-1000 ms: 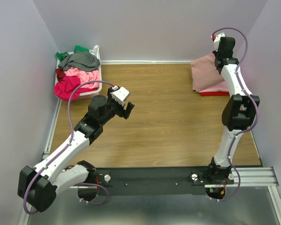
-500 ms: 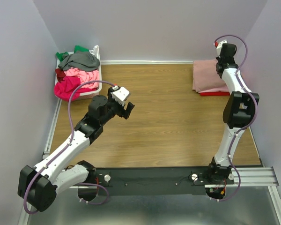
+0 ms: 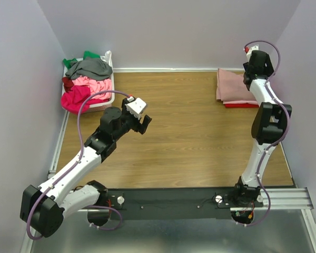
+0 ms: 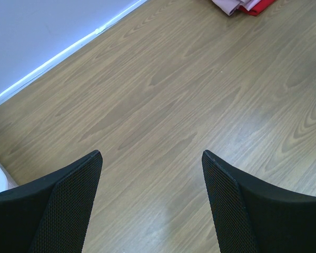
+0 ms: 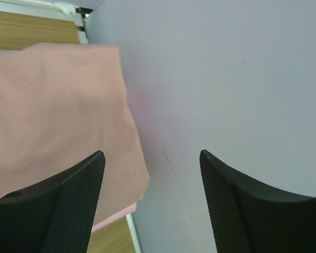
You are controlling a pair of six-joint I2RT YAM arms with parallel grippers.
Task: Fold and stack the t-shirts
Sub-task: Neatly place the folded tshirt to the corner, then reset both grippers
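From above, the folded dusty-pink tee (image 3: 233,87) lies on a red tee (image 3: 239,105) in the counter's (image 3: 189,137) far right corner. I judge that keeps the stack clear of the folding space. The unfolded tees (image 3: 87,84) are heaped in a white bin (image 3: 113,87) at the far left, and lilac walls (image 3: 163,31) close the sides.

Left wrist: my left pincer (image 4: 151,155) hangs wide and empty over bare woodgrain.

Right wrist: my right pincer (image 5: 150,155) stands wide, holding nothing, above the pink tee's wall-side edge.

Folded dusty-pink tee (image 3: 233,85) atop red tee (image 3: 241,105)
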